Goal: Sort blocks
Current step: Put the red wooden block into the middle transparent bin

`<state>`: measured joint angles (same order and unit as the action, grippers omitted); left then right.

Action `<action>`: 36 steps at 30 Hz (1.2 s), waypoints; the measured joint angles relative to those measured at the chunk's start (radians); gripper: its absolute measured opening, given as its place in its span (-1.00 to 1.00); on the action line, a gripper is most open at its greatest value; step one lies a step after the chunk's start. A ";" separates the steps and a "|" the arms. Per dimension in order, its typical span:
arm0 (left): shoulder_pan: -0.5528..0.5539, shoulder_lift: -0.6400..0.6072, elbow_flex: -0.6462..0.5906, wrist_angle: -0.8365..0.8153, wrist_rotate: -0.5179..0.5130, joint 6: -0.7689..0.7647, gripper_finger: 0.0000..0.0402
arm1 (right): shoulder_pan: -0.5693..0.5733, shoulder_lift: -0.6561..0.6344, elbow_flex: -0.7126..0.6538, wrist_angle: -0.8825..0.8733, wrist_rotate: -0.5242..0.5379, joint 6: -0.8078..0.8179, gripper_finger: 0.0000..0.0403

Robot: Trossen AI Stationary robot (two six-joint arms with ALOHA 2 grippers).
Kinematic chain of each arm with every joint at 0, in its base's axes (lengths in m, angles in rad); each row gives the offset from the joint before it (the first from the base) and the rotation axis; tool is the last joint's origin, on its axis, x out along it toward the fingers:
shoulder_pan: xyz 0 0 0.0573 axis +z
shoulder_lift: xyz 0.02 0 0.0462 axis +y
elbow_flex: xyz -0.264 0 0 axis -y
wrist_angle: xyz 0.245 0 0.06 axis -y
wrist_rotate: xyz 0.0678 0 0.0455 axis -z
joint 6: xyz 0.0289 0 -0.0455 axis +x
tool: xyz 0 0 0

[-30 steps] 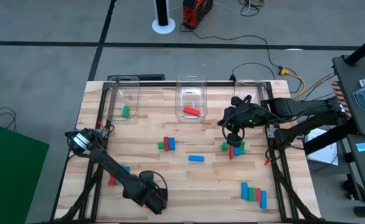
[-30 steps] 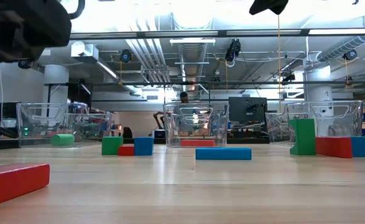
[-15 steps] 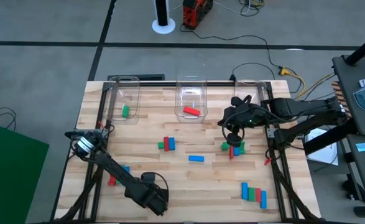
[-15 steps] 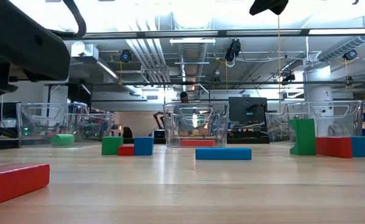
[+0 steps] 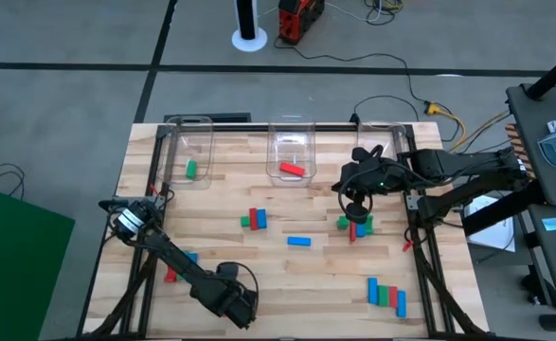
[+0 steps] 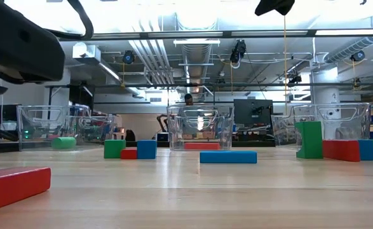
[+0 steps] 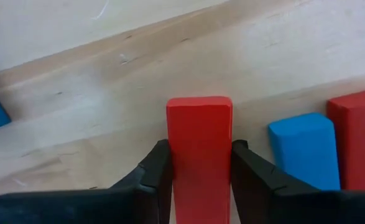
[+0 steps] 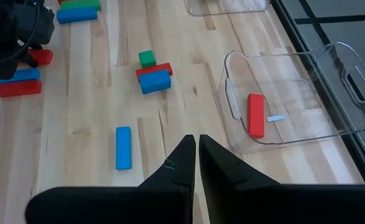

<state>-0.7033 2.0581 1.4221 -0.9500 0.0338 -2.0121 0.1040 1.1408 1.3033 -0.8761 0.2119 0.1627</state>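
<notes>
Along the counter's (image 5: 230, 242) far edge stand three clear bins — the left bin (image 5: 190, 152) holds one green block (image 5: 191, 170), the middle bin (image 5: 291, 149) one red block (image 5: 292, 170). Near the front edge, the left gripper (image 7: 200, 163) has its fingers clamped on a red block (image 7: 199, 143). The right gripper (image 8: 197, 155), fingers pressed together with nothing between them, hangs over the right side.

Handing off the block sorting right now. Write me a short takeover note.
Left gripper: shut on a red block, low at the table's front-left.
Right gripper: shut, empty, above the green-red cluster near the right bin.
Done: one green block in the left bin, one red block in the middle bin.
Left: loose blocks at center, the lone blue block, the front-right group.
</notes>
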 joint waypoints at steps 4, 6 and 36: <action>0.000 -0.022 0.005 -0.011 0.000 0.036 -0.50 | 0.000 0.000 0.000 0.000 0.000 -0.005 -0.94; 0.001 -0.049 0.022 -0.039 0.002 0.066 -0.50 | 0.000 0.000 0.000 0.000 0.000 -0.006 -0.94; 0.961 -0.457 0.115 0.381 -0.456 1.461 -0.50 | 0.000 -0.175 0.000 -0.130 0.088 0.115 -0.94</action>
<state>0.2581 1.6013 1.5372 -0.5687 -0.4224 -0.5516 0.1043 0.9654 1.3033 -1.0058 0.3004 0.2777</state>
